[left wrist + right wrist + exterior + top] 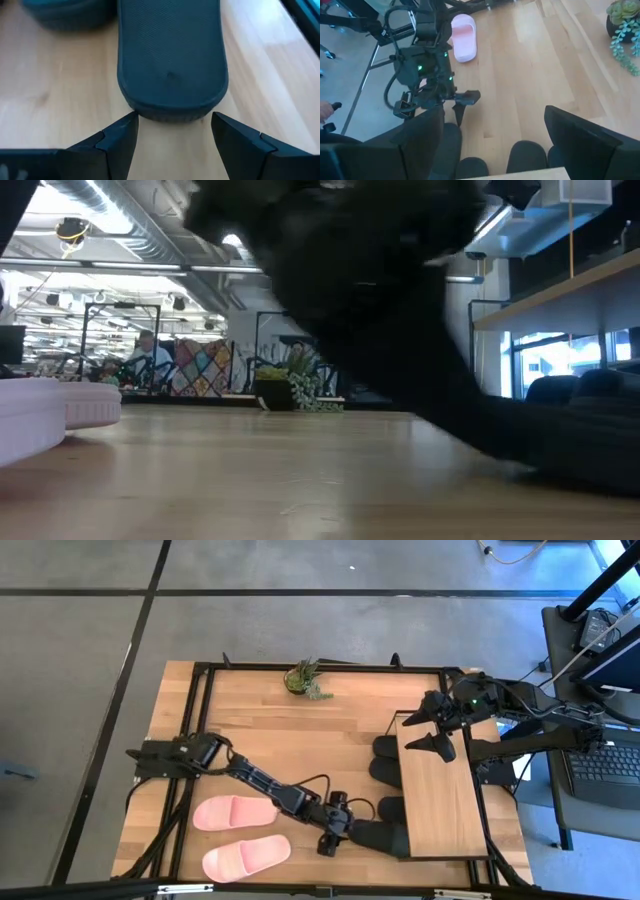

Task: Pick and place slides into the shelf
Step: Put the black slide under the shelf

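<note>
On the left part of the wooden surface (270, 730) two light pink slides lie side by side: one (233, 812) nearer the middle, the other (246, 857) near the front edge. They are well apart from the shelf.

The left arm reaches from the left edge across the surface toward the right. Its left claw (343, 827) is low, just behind the heel of a black slide (382, 836). In the left wrist view the two fingers (120, 135) are spread, one on each side of this heel (172, 65), and they do not press on it. The front part of this slide is already under the shelf board.

At the back edge of the surface stands a small potted plant (305, 679).

The shelf (438, 790) stands on the right part of the surface, with a light wooden top board. The heels of three more black slides show from under its left edge: one (385, 747) at the back, one (383, 771) next to it, and one (391, 810) just beside the slide at the left claw.

The right claw (425, 728) hovers over the back left corner of the shelf, with fingers spread and nothing between them.
</note>
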`<act>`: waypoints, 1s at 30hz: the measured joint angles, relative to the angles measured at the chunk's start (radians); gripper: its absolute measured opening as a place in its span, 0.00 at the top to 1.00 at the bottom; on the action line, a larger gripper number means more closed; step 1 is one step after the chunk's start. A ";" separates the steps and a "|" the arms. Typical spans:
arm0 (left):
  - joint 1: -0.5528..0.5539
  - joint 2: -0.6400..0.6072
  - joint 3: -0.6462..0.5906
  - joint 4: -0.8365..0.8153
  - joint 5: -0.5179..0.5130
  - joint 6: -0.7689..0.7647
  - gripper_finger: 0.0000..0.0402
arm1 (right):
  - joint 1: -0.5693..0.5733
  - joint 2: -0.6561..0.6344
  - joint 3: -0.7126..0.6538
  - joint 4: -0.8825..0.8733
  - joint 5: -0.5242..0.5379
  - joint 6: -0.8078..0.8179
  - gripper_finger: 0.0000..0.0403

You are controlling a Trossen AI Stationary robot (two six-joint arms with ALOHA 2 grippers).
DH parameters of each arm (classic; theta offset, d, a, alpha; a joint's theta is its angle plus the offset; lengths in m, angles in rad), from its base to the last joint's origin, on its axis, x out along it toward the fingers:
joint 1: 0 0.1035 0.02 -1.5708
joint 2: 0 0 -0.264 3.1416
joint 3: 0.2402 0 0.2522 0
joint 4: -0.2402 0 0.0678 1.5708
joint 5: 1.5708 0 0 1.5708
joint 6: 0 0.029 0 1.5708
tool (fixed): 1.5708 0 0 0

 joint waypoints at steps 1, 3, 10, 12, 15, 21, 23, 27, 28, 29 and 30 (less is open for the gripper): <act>0.000 0.021 0.026 0.000 0.004 0.002 0.40 | 0.000 0.000 0.000 -0.005 0.000 0.000 0.15; 0.004 0.053 0.069 -0.009 0.019 0.003 0.40 | 0.000 0.000 0.000 -0.022 0.000 0.000 0.15; 0.029 0.084 0.128 -0.008 0.073 0.004 0.40 | 0.000 -0.002 0.000 -0.059 -0.002 -0.001 0.15; 0.035 0.084 0.137 0.008 0.067 0.004 0.40 | 0.000 -0.003 0.000 -0.064 -0.002 -0.002 0.15; 0.044 0.084 0.137 0.041 0.038 0.002 0.40 | 0.000 -0.004 0.000 -0.068 -0.002 -0.014 0.15; 0.065 0.084 0.137 0.103 0.025 -0.032 0.40 | 0.000 -0.005 0.000 -0.076 -0.002 -0.026 0.15; 0.068 0.084 0.137 0.112 0.025 -0.049 0.40 | 0.000 -0.005 0.000 -0.076 -0.002 -0.027 0.15; 0.068 0.084 0.137 0.125 0.049 -0.058 0.40 | 0.000 -0.005 0.000 -0.076 -0.002 -0.040 0.15; 0.068 0.084 0.137 0.138 0.066 -0.058 0.40 | 0.000 -0.005 0.000 -0.076 -0.002 -0.048 0.15; 0.067 0.084 0.137 0.150 0.079 -0.057 0.40 | 0.000 -0.005 0.000 -0.076 -0.002 -0.051 0.15; 0.065 0.084 0.137 0.162 0.086 -0.056 0.40 | 0.000 -0.005 0.000 -0.076 -0.002 -0.051 0.15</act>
